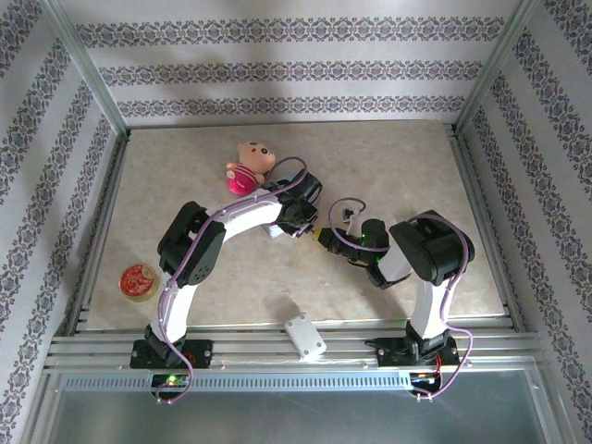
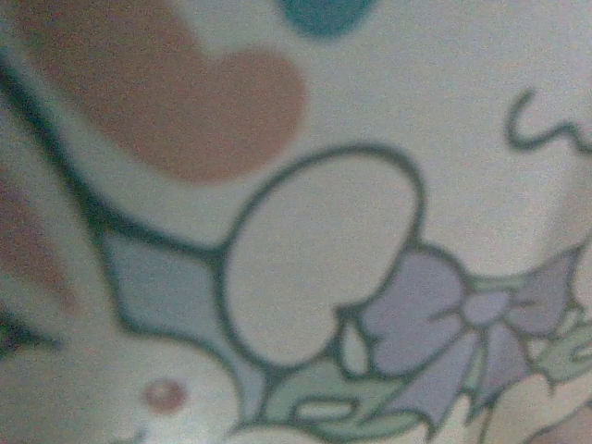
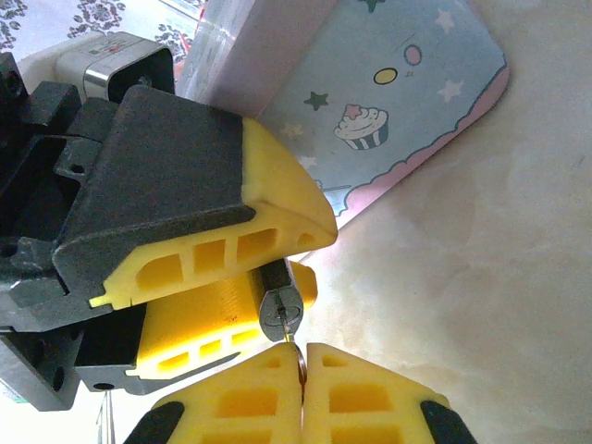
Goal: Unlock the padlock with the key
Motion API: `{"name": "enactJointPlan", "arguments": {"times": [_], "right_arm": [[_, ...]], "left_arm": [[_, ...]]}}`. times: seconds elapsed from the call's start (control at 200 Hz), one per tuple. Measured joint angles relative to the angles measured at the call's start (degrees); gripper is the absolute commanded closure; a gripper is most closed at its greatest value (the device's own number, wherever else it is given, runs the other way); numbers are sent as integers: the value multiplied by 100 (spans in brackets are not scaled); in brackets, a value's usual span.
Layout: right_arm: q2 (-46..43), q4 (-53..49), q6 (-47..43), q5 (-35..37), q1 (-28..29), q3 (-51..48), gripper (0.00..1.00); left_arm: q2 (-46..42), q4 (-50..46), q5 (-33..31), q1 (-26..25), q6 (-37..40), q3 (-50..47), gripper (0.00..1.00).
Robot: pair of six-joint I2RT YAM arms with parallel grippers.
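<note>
Right-wrist view. The left hand, black with yellow pads, gripped the tiny dark padlock between its fingers, the silver keyway face turned toward the right hand. The right hand's yellow pads were pressed together on a small metal key, its tip at the keyway. A light-blue rectangular cartoon tin leaned just behind the padlock, over the pale marbled desk.
</note>
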Motion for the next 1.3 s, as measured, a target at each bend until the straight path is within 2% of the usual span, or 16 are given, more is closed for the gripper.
{"name": "enactJointPlan", "arguments": {"times": [0.839,1.124,1.299], "right_arm": [[151,-205,35,-24,63,348,100],[168,-219,802,-153,-37,356,100],[352,24,1655,-415,-243,365,100]], "left_arm": [[0,31,0,50,72,-2,82],[0,162,17,50,120,-50,82],[0,284,46,48,133,-66,82]]}}
